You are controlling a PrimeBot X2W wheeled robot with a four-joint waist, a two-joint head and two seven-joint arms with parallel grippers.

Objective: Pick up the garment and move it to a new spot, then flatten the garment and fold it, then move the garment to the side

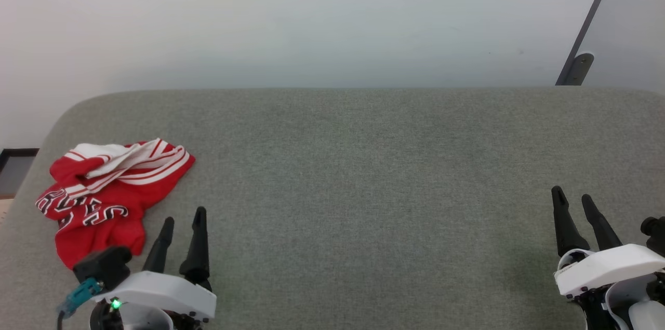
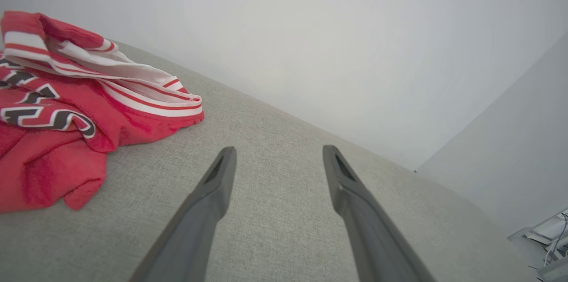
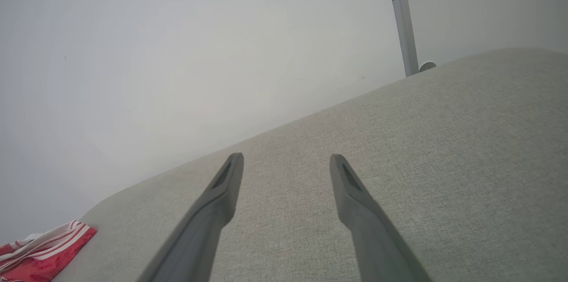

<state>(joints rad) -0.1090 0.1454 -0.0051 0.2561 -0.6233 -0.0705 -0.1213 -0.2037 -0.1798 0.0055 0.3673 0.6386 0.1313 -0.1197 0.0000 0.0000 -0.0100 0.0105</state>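
Left claw (image 1: 183, 215): open, two dark fingers spread, bare grey fabric of the desk (image 1: 363, 163) between them. Holding nothing. White wrist shell cut off by the bottom edge in head view.

Right claw (image 1: 572, 194): open too, same spread and just as idle. Wrist cut off at the bottom right corner.

Red shirt (image 1: 104, 195): crumpled in a heap on the desk, just left of the left claw and slightly ahead of its fingertips. Far left of the right claw, well apart. Close beside the left finger in head view, with a clear gap of fabric in left wrist view (image 2: 66, 140), so not touching. White, red-striped trim bunched on the side of the heap away from the claw.

Hard to make out:
- Black, white-outlined lettering folded into the creases, unreadable.
- Near end of the shirt partly hidden behind the black block on the left wrist in head view.
- Shirt cut off by the left edge in left wrist view.
- Just a striped corner (image 3: 40, 260) at the bottom left in right wrist view.
- Sleeves, collar and front or back not separable in the heap.
- Dark shape (image 1: 15, 169) at the left edge past the desk, unidentifiable.

Pale wall (image 1: 311, 18) past the desk, ahead of both claws. Grey strip (image 1: 587, 23) slanting up the wall ahead of the right claw.
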